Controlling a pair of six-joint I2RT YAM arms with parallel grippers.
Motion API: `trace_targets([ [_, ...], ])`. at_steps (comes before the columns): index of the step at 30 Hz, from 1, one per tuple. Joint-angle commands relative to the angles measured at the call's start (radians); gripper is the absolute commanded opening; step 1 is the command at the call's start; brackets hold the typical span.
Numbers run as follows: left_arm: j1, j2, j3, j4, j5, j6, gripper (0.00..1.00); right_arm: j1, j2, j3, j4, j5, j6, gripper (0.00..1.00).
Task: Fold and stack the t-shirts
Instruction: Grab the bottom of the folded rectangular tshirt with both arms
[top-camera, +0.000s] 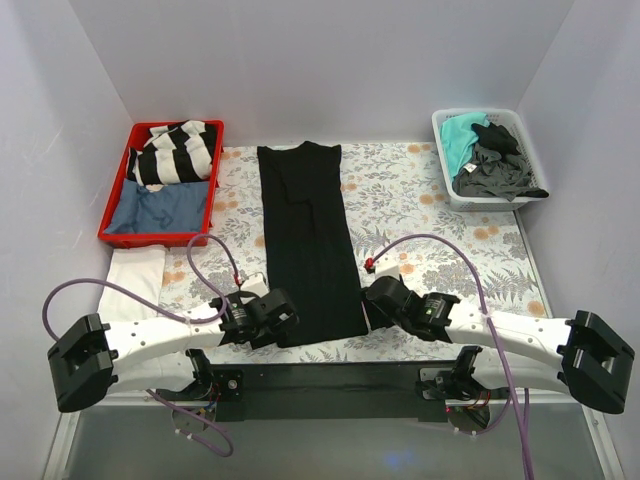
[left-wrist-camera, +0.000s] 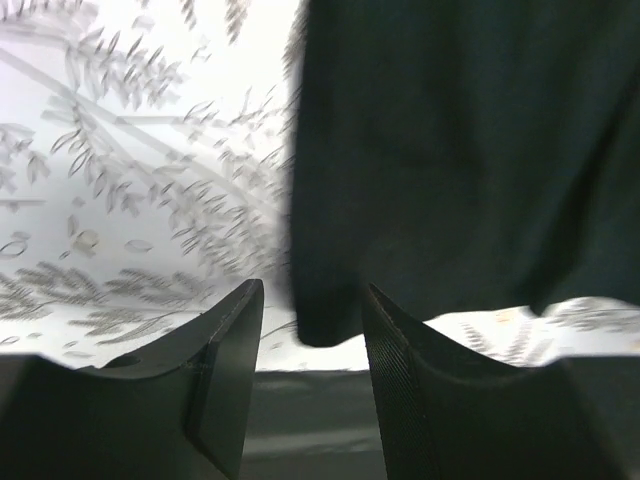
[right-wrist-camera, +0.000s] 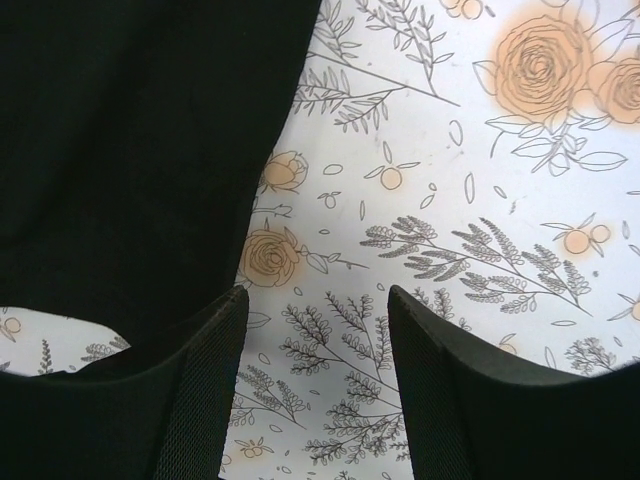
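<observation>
The black t-shirt (top-camera: 308, 240) lies on the flowered cloth as a long narrow strip, folded lengthwise, running from the far side to the near edge. My left gripper (top-camera: 283, 318) sits at its near left corner, open and empty; the shirt's corner (left-wrist-camera: 330, 300) lies just beyond the gap between my fingers. My right gripper (top-camera: 368, 305) sits at the near right edge, open and empty, its left finger (right-wrist-camera: 200, 390) beside the shirt's edge (right-wrist-camera: 150, 180). Teal (top-camera: 462, 135) and dark grey (top-camera: 495, 170) shirts fill the white bin.
A white bin (top-camera: 446, 180) stands at the back right. A red tray (top-camera: 150, 232) at the back left holds a striped shirt (top-camera: 178, 152) and a blue folded one (top-camera: 158, 208). A white cloth (top-camera: 130, 282) lies at the left edge.
</observation>
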Motion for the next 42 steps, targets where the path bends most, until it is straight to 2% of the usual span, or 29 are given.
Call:
trace_targets([
  [1, -0.051, 0.008, -0.026, -0.099, -0.034, -0.323, 0.43, -0.002, -0.046, -0.032, 0.075, -0.052, 0.023, 0.64],
  [6, -0.059, -0.081, -0.082, -0.087, -0.039, -0.358, 0.43, -0.002, -0.099, -0.060, 0.107, -0.097, 0.017, 0.64],
  [16, -0.061, -0.126, -0.145, -0.016, -0.016, -0.383, 0.43, 0.000, -0.050, -0.081, 0.156, -0.138, 0.027, 0.63],
  [24, -0.061, -0.224, -0.164, 0.059, -0.034, -0.371, 0.43, 0.012, -0.053, -0.099, 0.199, -0.181, 0.044, 0.62],
  [37, -0.059, -0.182, -0.195, 0.134, -0.031, -0.366, 0.44, 0.037, 0.024, -0.147, 0.278, -0.230, 0.075, 0.62],
  [40, -0.061, -0.169, -0.215, 0.154, -0.028, -0.374, 0.44, 0.046, 0.044, -0.156, 0.290, -0.239, 0.089, 0.59],
  [42, -0.059, -0.169, -0.230, 0.177, -0.024, -0.380, 0.44, 0.050, 0.050, -0.164, 0.291, -0.244, 0.101, 0.54],
])
